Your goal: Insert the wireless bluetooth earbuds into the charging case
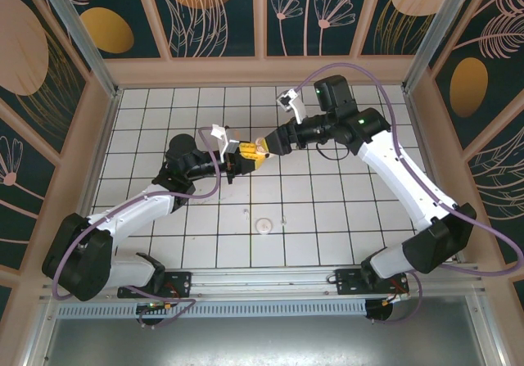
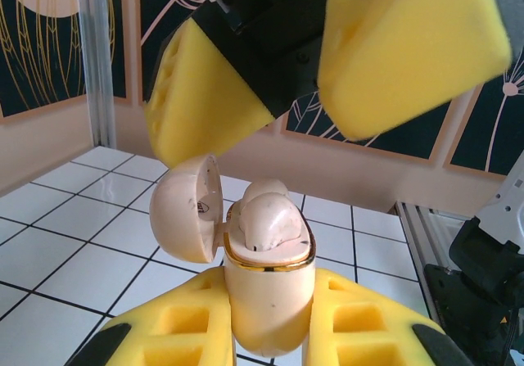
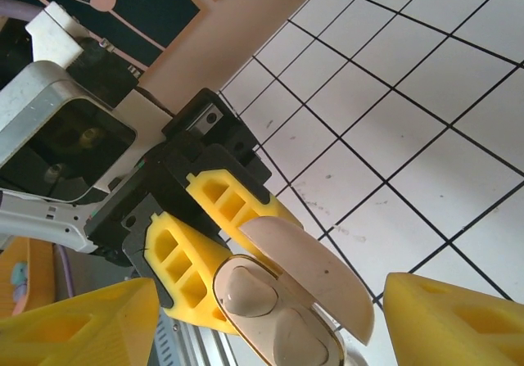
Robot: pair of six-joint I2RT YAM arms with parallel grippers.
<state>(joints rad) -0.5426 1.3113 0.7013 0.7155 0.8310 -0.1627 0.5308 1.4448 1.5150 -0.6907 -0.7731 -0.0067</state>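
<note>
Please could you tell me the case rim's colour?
The charging case rim is gold; left wrist view.

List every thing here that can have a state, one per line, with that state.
charging case, open, held upright above the table.
earbuds, both sitting in the case's wells.
left end effector, shut on the charging case.
right end effector, open, poised over the case.
round disc, lying flat on the table, untouched.

Right hand (image 2: 278,128) just above charging case (image 2: 270,300); open tiled table (image 1: 327,210) around.
</note>
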